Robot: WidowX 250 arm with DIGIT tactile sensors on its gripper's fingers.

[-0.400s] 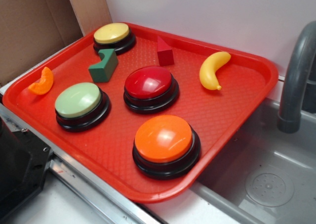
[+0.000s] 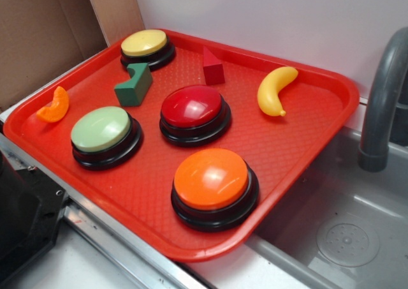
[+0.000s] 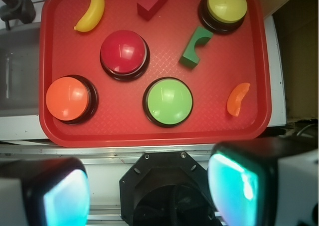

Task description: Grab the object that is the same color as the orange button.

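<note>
The object, a small orange crescent slice (image 2: 53,105) (image 3: 238,99), lies at the left edge of the red tray (image 2: 299,148) (image 3: 124,128). On the tray's front stands the orange button (image 2: 211,179) (image 3: 67,98), far from the slice. My gripper (image 3: 149,188) hangs high over the robot's black base, short of the tray's near rim. It is open, its two cyan pads (image 3: 234,186) wide apart with nothing between them. The exterior view does not show the fingers.
Also on the tray: a green button (image 2: 101,129), red button (image 2: 192,106), yellow button (image 2: 145,43), green block (image 2: 134,86), red block (image 2: 212,67) and yellow banana (image 2: 275,91). A grey sink (image 2: 344,238) with a faucet (image 2: 382,104) lies to the right.
</note>
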